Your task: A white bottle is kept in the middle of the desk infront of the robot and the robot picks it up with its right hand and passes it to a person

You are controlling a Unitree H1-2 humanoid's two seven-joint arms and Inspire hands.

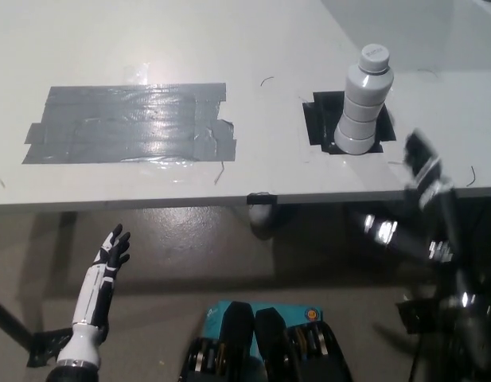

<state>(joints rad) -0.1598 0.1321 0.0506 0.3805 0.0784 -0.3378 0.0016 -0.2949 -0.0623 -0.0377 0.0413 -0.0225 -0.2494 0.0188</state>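
One white bottle (pixel 364 99) stands upright on the pale worktop (pixel 229 40), capped, so whatever it holds cannot be seen. It sits on a single dark square patch (pixel 321 119) towards the right side, not far back from the worktop's front edge. To its left, well apart, lies one broad patch of grey tape (pixel 130 123), made of overlapping strips, shiny and wrinkled, with a loose end curling up at its lower right corner. Between tape and bottle the surface is bare, and there is open surface behind both as well. The front edge runs straight across the view, with a small dark clip (pixel 261 197) at its middle; below it is brownish floor (pixel 189 239).

The black right hand (pixel 424 163) is raised at the front edge, just right of the bottle and near it but not touching; it is blurred, so I cannot tell whether its fingers are apart or together. The white left hand (pixel 110 255) rests low at the lower left, below the worktop edge and over the floor, fingers spread apart and holding nothing.
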